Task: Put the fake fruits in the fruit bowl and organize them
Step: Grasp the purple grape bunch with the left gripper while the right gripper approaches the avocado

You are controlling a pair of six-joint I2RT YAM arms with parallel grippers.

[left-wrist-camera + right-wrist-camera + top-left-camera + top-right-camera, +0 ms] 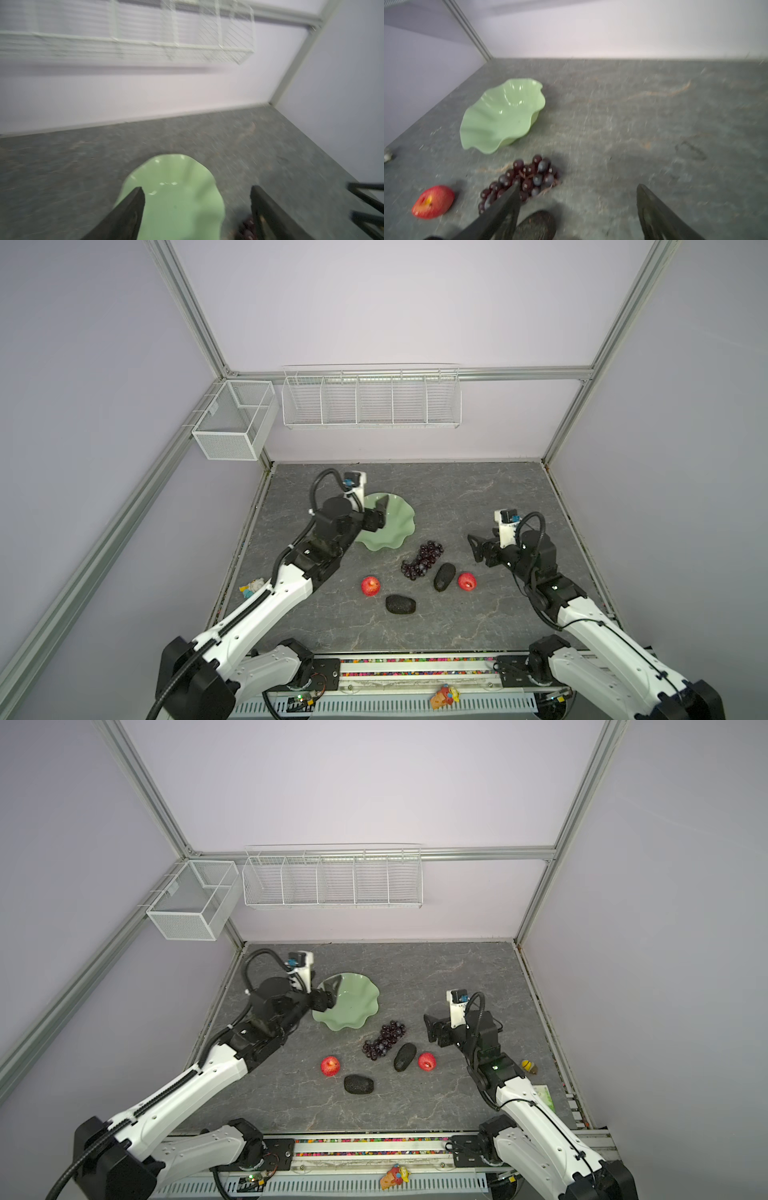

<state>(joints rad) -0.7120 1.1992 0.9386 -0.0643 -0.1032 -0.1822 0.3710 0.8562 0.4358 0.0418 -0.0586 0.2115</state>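
L claw (197, 188): jaws apart, nothing between. It hangs over the left part of the fruit bowl (399, 531), centre-left of frame in both top views. R claw (578, 185): jaws apart too, empty, right of centre above the desk (457, 497).

We see nothing in the fruit bowl. All fruit lies on the desk, below and right of it:
- grapes (422, 559) are nearest the rim
- avocado A (444, 576) sits just beside them; we can't tell if they touch
- apple A (467, 581) is just right of that
- apple B (370, 585) and avocado B (400, 604) are lower centre, apart from the rest

Risks (our judgement):
- Fruit bowl looks thin, glossy, prob. light plastic, w/ a wavy rim flaring past a small foot. A finger catching a scallop could tip or slide it.
- Apples are smooth and round, so they'd roll if nudged or pinched off-centre.
- Avocados are bumpy ovals w/ better friction, but could slip out if gripped near an end.
- Grapes are loose glossy beads on stems. They may sag, snag a finger, or drag avocado A along.

Wrist views are blurred, so we can't judge fine clearances.
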